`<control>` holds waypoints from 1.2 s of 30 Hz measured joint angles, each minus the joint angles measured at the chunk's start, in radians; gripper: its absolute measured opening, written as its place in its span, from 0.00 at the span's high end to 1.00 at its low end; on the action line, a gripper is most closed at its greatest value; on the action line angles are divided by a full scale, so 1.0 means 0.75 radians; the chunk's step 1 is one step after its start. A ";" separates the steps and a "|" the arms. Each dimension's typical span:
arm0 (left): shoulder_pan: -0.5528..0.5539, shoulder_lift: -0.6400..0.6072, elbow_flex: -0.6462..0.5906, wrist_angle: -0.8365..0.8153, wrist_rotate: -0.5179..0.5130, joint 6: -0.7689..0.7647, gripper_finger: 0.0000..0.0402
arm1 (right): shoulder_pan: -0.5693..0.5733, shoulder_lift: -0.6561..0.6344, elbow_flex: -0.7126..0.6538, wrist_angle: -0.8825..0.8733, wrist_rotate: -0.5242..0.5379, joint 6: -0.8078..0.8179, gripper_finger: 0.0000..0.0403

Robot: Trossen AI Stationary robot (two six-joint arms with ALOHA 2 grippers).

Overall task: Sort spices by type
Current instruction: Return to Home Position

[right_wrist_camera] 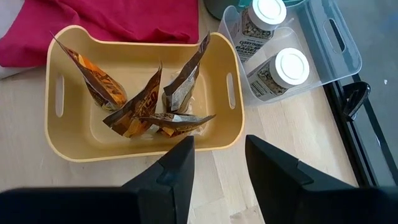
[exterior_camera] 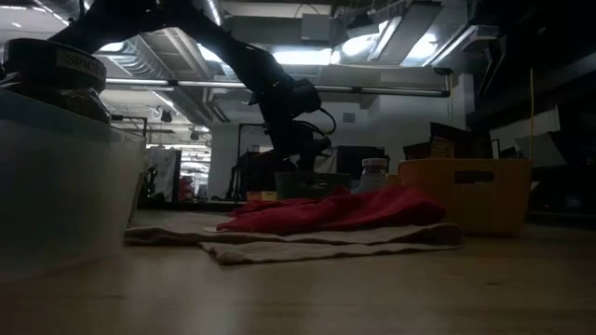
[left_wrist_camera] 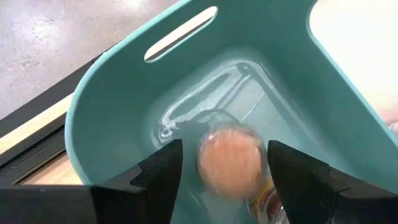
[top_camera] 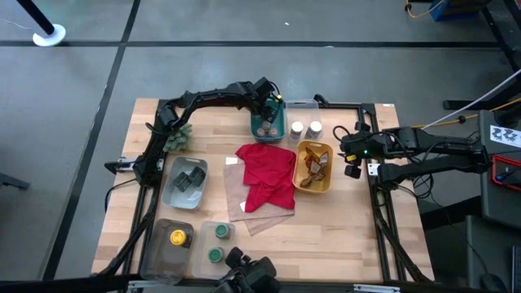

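My left gripper [top_camera: 269, 110] hangs over the teal bin [top_camera: 267, 128] at the table's far side, pointing steeply down into it. Its fingers are open. A tan-lidded jar [left_wrist_camera: 230, 163] shows blurred between and below them inside the bin [left_wrist_camera: 124, 106]. Another jar [left_wrist_camera: 268, 202] lies beside it. My right gripper [top_camera: 352, 159] waits open at the table's right, beside the yellow bin [top_camera: 314, 189]. In the right wrist view it [right_wrist_camera: 221, 162] stands over that bin's rim [right_wrist_camera: 74, 152]. Brown foil packets [right_wrist_camera: 143, 106] lean inside.
A clear bin [right_wrist_camera: 339, 37] with two white-lidded jars [right_wrist_camera: 273, 43] stands next to the teal one. The red cloth [top_camera: 267, 172] lies mid-table on tan cloths. At the left are a grey bin with tins [top_camera: 186, 181], a green plant [top_camera: 177, 138], and clear bins with yellow-lidded [top_camera: 177, 238] and green-lidded [top_camera: 220, 232] jars.
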 joint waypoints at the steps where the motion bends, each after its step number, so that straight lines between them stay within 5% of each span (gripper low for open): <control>1: 0.000 0.000 0.000 0.001 0.000 0.000 0.44 | 0.000 0.000 0.000 -0.006 0.000 0.000 0.65; 15: 0.000 -0.036 0.128 -0.048 0.003 0.024 0.43 | 0.001 -0.038 0.000 0.019 0.006 -0.002 0.65; 25: -0.094 -0.370 0.126 -0.057 0.004 0.392 0.43 | 0.001 -0.307 0.000 0.144 0.028 0.016 0.65; 36: -0.434 -0.887 -0.303 0.060 0.004 0.451 0.43 | 0.001 -0.575 -0.308 0.559 0.026 0.012 0.65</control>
